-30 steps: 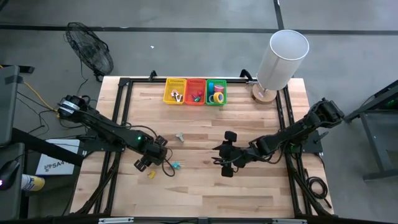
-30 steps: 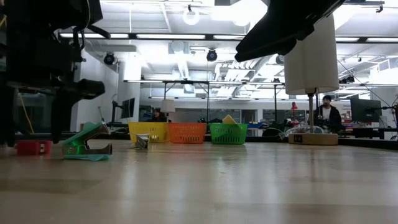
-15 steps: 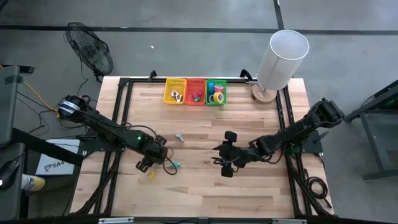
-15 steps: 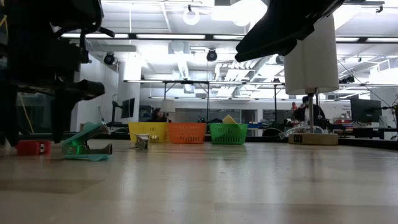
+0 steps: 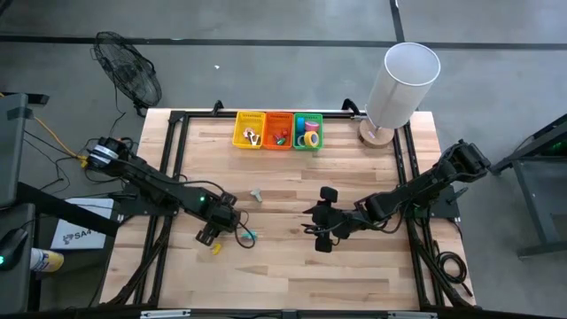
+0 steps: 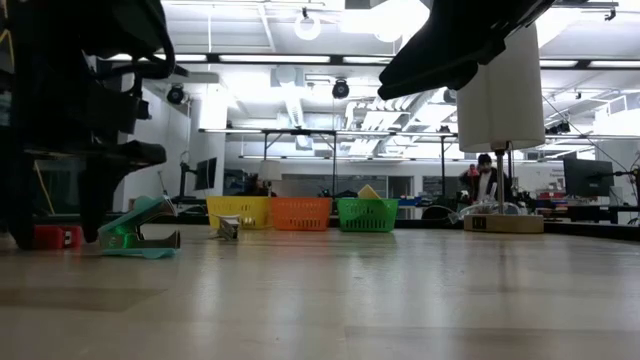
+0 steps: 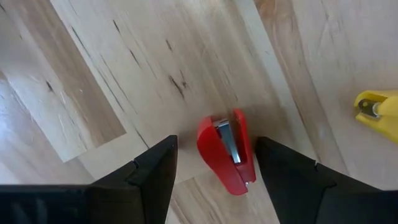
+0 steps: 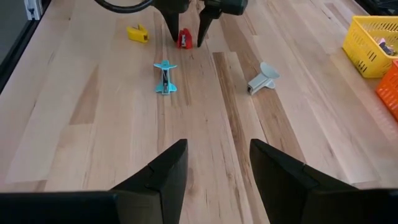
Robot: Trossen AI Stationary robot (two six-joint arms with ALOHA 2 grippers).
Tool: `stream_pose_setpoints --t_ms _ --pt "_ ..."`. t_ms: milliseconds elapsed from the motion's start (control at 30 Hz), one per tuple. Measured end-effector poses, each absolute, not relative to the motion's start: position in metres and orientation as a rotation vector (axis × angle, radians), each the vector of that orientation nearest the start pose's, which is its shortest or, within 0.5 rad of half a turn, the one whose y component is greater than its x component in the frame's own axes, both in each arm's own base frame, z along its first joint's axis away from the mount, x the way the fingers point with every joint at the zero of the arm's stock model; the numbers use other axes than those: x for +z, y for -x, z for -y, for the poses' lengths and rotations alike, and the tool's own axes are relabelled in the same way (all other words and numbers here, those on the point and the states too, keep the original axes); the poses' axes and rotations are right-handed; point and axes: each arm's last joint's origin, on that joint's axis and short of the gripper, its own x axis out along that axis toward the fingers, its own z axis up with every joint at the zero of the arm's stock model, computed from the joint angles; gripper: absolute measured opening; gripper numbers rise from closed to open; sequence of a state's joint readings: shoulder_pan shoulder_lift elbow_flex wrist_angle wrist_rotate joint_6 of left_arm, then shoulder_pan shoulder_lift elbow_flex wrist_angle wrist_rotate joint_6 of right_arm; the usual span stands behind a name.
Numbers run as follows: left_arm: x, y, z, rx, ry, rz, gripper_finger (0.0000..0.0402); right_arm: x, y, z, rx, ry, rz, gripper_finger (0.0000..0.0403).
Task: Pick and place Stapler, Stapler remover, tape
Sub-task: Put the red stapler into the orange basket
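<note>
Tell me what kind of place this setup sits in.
Probably a robotics lab or workshop. The low view shows a large hall with strip ceiling lights, workbenches with monitors and a person behind the wooden table, which carries two robot arms.

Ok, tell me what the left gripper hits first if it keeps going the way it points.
The left gripper points down at the table, open, with the small red stapler lying between its fingers. It would likely meet that stapler first; how far above it sits is unclear.

The left gripper (image 5: 211, 233) has dropped lower over the desk, so its open fingers (image 7: 158, 171) now sit on both sides of the red stapler (image 7: 227, 151). In the back, a person (image 6: 484, 182) wandered further left.
</note>
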State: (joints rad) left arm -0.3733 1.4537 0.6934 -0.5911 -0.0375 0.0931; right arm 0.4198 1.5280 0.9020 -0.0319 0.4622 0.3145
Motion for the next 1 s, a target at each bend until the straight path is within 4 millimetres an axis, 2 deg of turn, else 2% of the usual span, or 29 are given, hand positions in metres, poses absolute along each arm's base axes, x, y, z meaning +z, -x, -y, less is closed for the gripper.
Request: stream_pose_setpoints --t_ms 167,267,767,1000 --pt "0.1434 -0.2145 0.0829 -0.317 -0.319 -1.337 0.0216 0.2151 -0.2943 -0.1172 -0.134 -0.028 -0.578 0.0165" --pt "0.1432 -0.2144 0.0830 -0.307 -0.303 -1.339 0.0201 0.2156 -0.2947 -0.1174 -0.133 -0.031 -0.573 0.0165" --pt "0.1428 -0.2154 0.0837 -0.317 -0.304 -1.327 0.0063 0.2157 -0.2948 -0.1174 -0.138 -0.050 -0.571 0.0165" --pt "0.1468 -0.2177 0.0835 -0.333 -0.384 -1.299 0.0062 0.2157 -0.2945 -0.1181 -0.135 -0.050 -0.571 0.0165"
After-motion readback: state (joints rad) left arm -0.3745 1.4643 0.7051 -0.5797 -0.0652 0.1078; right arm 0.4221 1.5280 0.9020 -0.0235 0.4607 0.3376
